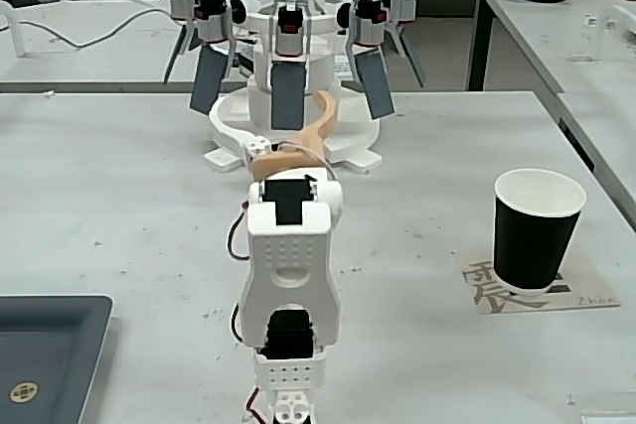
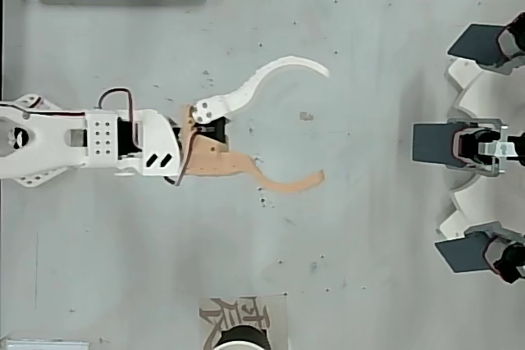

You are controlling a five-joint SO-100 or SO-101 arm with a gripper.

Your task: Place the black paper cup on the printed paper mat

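One tapered black paper cup (image 1: 538, 228) with white rim stands upright on beige printed paper mat (image 1: 521, 288), placement looks done from my seat. Fingers (image 2: 321, 123) spread wide, empty, over bare grey worktop (image 1: 119, 196), well apart from cup, probably parked clear.

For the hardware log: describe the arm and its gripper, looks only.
White plastic arm with black motor blocks and a perforated panel; red and black wires loop at its side. The gripper has two long curved fingers: one white, one tan-orange.
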